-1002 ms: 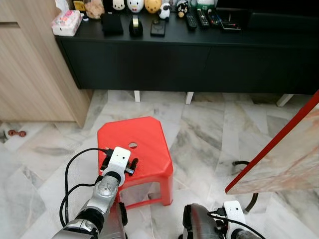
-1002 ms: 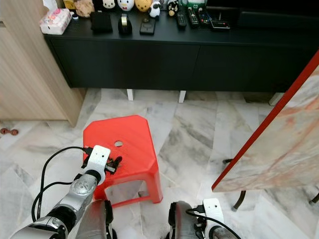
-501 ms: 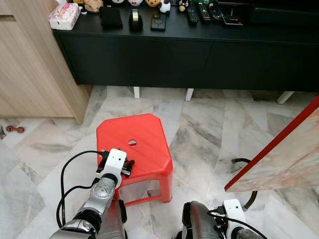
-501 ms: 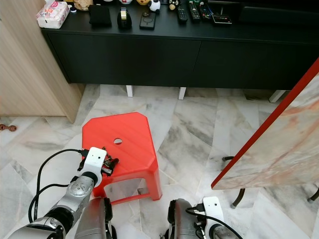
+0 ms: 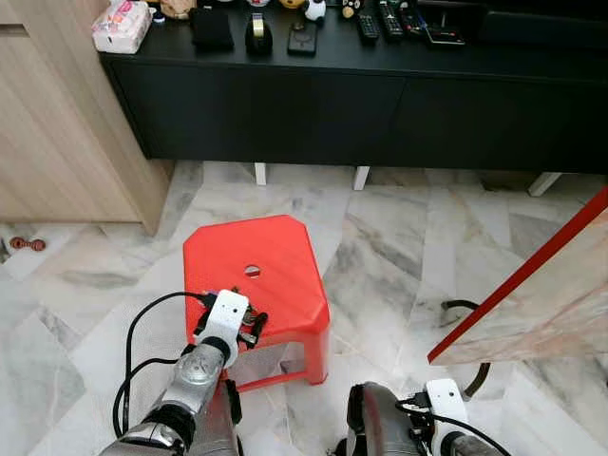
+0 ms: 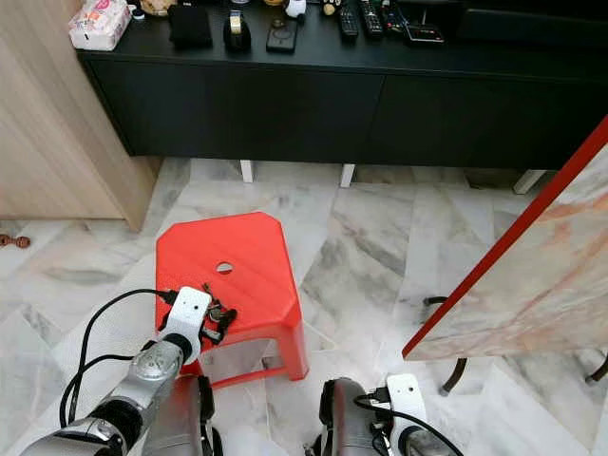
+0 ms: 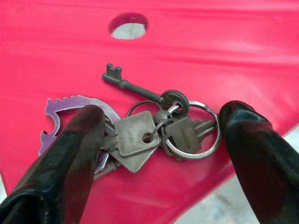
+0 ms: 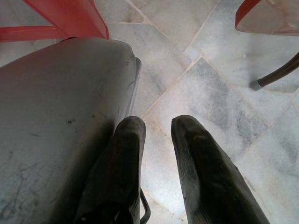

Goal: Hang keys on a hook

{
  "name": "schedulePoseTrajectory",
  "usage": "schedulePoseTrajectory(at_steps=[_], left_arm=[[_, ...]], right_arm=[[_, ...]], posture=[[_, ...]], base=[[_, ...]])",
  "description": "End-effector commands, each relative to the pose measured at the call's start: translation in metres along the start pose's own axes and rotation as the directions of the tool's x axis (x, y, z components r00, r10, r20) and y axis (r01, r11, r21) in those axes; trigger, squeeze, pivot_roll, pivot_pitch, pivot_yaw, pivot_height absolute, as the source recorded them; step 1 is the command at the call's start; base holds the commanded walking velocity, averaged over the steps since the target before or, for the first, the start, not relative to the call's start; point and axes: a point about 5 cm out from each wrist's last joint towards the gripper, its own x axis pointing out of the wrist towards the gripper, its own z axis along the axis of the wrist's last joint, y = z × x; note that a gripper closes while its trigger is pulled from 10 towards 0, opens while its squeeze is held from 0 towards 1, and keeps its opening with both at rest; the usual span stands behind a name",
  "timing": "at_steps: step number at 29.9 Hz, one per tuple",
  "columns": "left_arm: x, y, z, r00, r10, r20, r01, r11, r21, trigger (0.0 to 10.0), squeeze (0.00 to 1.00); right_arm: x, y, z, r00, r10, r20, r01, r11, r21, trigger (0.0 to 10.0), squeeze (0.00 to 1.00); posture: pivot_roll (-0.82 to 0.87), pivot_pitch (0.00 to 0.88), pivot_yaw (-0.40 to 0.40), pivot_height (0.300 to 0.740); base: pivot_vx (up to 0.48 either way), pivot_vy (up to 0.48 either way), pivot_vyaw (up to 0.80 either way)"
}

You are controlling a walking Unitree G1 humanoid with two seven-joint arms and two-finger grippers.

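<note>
A bunch of keys [image 7: 140,133] on metal rings, with a purple toothed tag [image 7: 65,109], lies flat on the red plastic stool [image 5: 275,247] near its front left edge. My left gripper [image 7: 163,114] is open just over the bunch, one black finger [image 7: 70,154] on each side of it and not gripping it. From the head, the keys [image 5: 251,318] show as a dark clump in front of the white wrist of the left gripper [image 5: 249,325]. My right gripper [image 8: 159,123] hangs low beside my grey body, fingers close together with nothing between them.
A long black console [image 5: 361,90] with remotes and small items runs along the back. A wooden cabinet [image 5: 57,142] stands at left. A red-edged marble slab [image 5: 541,294] slants at right. A small red object [image 5: 27,244] lies on the marble floor at far left.
My left gripper has edged slightly down and right over the stool's near edge, closing in around the keys. The head view has tilted a little. The keys have not moved.
</note>
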Motion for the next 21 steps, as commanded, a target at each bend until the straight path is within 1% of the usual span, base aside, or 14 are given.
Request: schedulePoseTrajectory(at_steps=[1,2,3,4,6,11,16,18,21], left_arm=[[-0.0088,-0.0125,-0.0241,0.993,-0.047,-0.105,0.054,0.997,0.063,6.2,0.00],[-0.0091,-0.0127,-0.0252,0.993,-0.047,-0.113,0.056,0.995,0.079,6.2,0.00],[-0.0094,-0.0127,-0.0260,0.992,-0.044,-0.117,0.055,0.995,0.086,2.9,0.00],[-0.0095,-0.0129,-0.0262,0.992,-0.044,-0.116,0.054,0.995,0.081,0.0,0.00],[-0.0096,-0.0129,-0.0263,0.992,-0.041,-0.116,0.051,0.996,0.080,0.0,0.00],[-0.0096,-0.0152,-0.0255,0.993,-0.040,-0.107,0.051,0.993,0.109,0.0,0.00],[-0.0091,-0.0163,-0.0248,0.994,-0.040,-0.105,0.052,0.992,0.111,0.0,0.00],[-0.0089,-0.0160,-0.0245,0.994,-0.039,-0.105,0.051,0.993,0.109,0.0,0.00],[-0.0087,-0.0142,-0.0237,0.995,-0.023,-0.100,0.031,0.996,0.080,0.0,0.00]], right_arm=[[-0.0067,-0.0012,-0.0377,0.990,-0.007,-0.140,0.007,1.000,0.002,10.0,0.00],[-0.0066,-0.0011,-0.0376,0.990,-0.006,-0.139,0.007,1.000,0.002,10.0,0.00],[-0.0065,-0.0010,-0.0374,0.990,-0.006,-0.139,0.006,1.000,0.002,10.0,0.00],[-0.0065,-0.0009,-0.0373,0.990,-0.006,-0.139,0.006,1.000,0.001,10.0,0.00],[-0.0065,-0.0009,-0.0372,0.990,-0.006,-0.139,0.006,1.000,0.000,10.0,0.00],[-0.0064,-0.0009,-0.0368,0.990,-0.006,-0.138,0.006,1.000,-0.002,10.0,0.00],[-0.0062,-0.0011,-0.0360,0.991,-0.006,-0.136,0.006,1.000,-0.002,10.0,0.00],[-0.0060,-0.0010,-0.0353,0.991,-0.007,-0.135,0.006,1.000,-0.003,10.0,0.00],[-0.0056,-0.0007,-0.0341,0.991,-0.007,-0.132,0.006,1.000,-0.003,10.0,0.00]], posture=[[-0.06,0.226,-0.101,0.602],[-0.06,0.226,-0.101,0.602],[-0.06,0.225,-0.101,0.602],[-0.06,0.225,-0.101,0.602],[-0.06,0.225,-0.102,0.602],[-0.06,0.225,-0.102,0.602],[-0.06,0.225,-0.104,0.602],[-0.06,0.223,-0.104,0.602],[-0.06,0.219,-0.103,0.602]], base=[[0.000,0.000,0.00],[0.000,0.000,0.00],[0.000,0.000,0.00],[0.000,0.000,0.00],[0.000,0.000,0.00],[0.000,0.000,0.00],[0.000,0.000,0.00],[0.000,0.000,0.00],[0.000,0.000,0.00]])
